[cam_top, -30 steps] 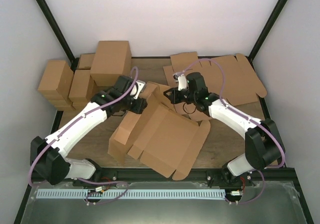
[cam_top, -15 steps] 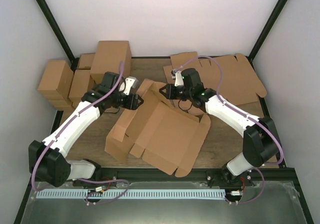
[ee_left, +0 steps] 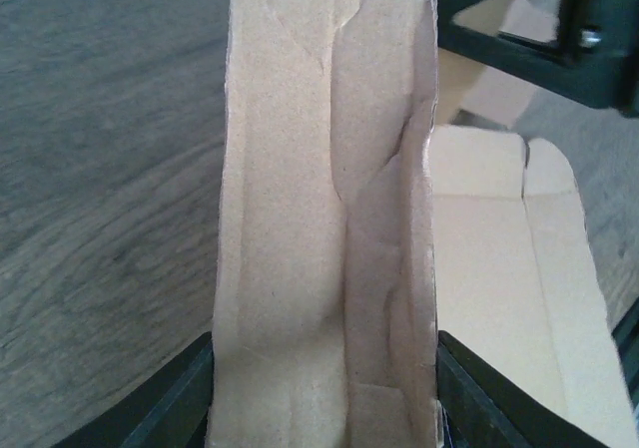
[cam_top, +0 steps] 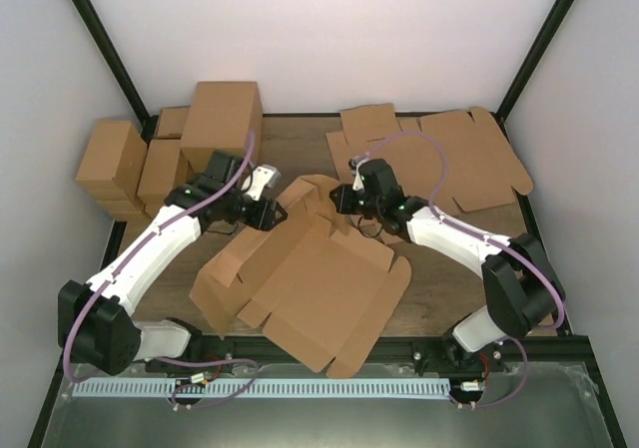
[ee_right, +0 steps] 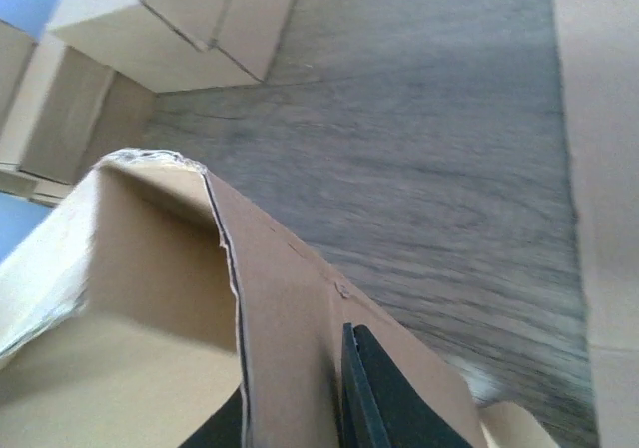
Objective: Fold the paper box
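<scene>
Left pincer (cam_top: 266, 212) is clamped on a doubled-over flap of the brown corrugated cardboard paper box (cam_top: 319, 288), right pincer (cam_top: 339, 201) pinches its far flap. Box lies open on the desk (cam_top: 300, 144), right of the stacked brown cartons (cam_top: 220, 119). Barely started imo, not all walls up.

The paper box (cam_top: 319, 288) lies mid-counter (cam_top: 300, 144), toward the near edge. Stacked cartons (cam_top: 220, 119) stand far left, and flat cardboard sheets (cam_top: 469, 159) lie far right. The left fingers (ee_left: 479, 398) flank the box's far-left flap; the right fingers (ee_right: 374, 398) flank its far wall.
</scene>
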You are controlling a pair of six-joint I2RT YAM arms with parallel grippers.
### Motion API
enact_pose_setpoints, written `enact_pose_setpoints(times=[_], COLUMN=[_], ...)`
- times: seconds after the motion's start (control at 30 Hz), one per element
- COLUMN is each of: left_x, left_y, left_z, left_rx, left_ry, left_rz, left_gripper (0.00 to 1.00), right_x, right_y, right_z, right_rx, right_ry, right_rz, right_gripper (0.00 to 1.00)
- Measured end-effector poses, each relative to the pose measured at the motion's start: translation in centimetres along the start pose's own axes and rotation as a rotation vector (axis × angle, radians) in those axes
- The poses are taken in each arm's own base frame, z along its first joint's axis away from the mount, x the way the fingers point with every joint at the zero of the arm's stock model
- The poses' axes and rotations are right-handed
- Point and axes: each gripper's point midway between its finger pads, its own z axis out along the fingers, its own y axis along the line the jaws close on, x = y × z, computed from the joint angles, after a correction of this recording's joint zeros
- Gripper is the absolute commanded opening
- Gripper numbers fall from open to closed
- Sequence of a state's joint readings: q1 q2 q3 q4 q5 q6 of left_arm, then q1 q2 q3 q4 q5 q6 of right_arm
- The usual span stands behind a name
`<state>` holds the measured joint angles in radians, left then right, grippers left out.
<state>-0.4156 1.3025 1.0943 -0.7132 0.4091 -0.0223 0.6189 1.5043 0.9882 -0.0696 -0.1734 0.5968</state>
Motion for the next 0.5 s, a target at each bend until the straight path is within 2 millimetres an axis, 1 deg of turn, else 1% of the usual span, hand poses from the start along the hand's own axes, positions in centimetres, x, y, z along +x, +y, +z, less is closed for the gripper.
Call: enact_pose_setpoints(times=[0.07,0.1,0.27,0.5], left_x=[0.6,0.6,0.7,1.1], left_y=[-0.7,-0.9,-1.3,-2.5], left_z=[0.3,0.3,0.5,1.0], left_rx=[0.008,0.012,0.005,-0.058], left_ry=[0.022,0.024,0.028,0.037], left_rz=[0.026,0.041,0.081,0.168], left_gripper=[0.52,0.52,0.52,0.51], right_x=[1.1,1.2,1.1,2.2], right_y=[-1.3,-1.6,-2.0,-2.3], right_z=[0.3,0.4,0.5,-0.3], right_rx=[0.031,0.039,0.056,0.046], right_ry=[0.006,-0.004,-0.048,-0.077], right_rz=[0.014,0.019,0.042,0.076], right_gripper=[0.12,0.12,0.13,0.13])
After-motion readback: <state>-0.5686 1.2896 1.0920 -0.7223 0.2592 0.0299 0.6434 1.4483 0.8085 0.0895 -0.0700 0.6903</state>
